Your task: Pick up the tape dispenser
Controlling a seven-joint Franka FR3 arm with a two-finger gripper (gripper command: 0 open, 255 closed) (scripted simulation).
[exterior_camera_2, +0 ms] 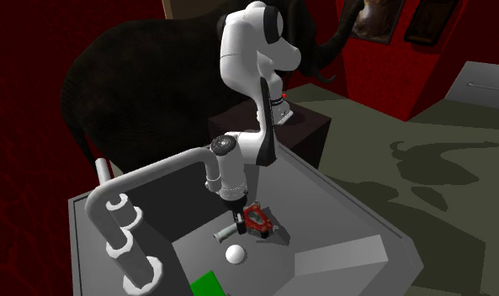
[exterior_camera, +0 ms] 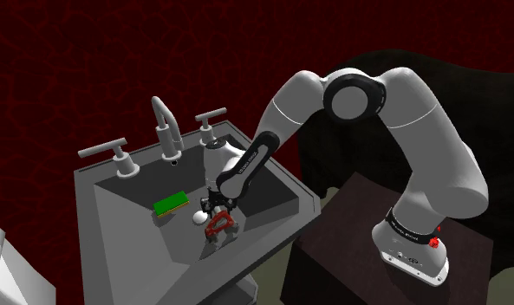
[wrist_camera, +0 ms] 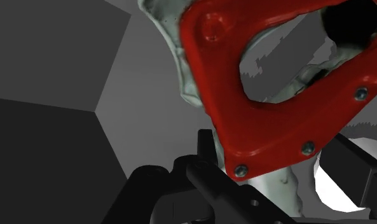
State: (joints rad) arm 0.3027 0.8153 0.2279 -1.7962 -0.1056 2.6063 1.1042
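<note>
The tape dispenser [exterior_camera: 220, 223] is a red open frame with grey parts, low in the grey sink basin [exterior_camera: 116, 225]. My black gripper [exterior_camera: 216, 209] comes down onto it from above. In the wrist view the red frame [wrist_camera: 269, 121] sits between the two black fingers [wrist_camera: 207, 149], which stand apart with a gap beside it, so the gripper [wrist_camera: 276, 159] is still open. From the second exterior view the dispenser [exterior_camera_2: 259, 219] lies beside the gripper [exterior_camera_2: 240, 222], close to the basin floor.
A green sponge [exterior_camera: 172, 204] and a small white ball [exterior_camera: 198, 219] lie in the basin just beside the dispenser. A curved faucet [exterior_camera: 165, 121] with two lever handles [exterior_camera: 116, 152] stands at the sink's back rim. The basin walls slope inward all round.
</note>
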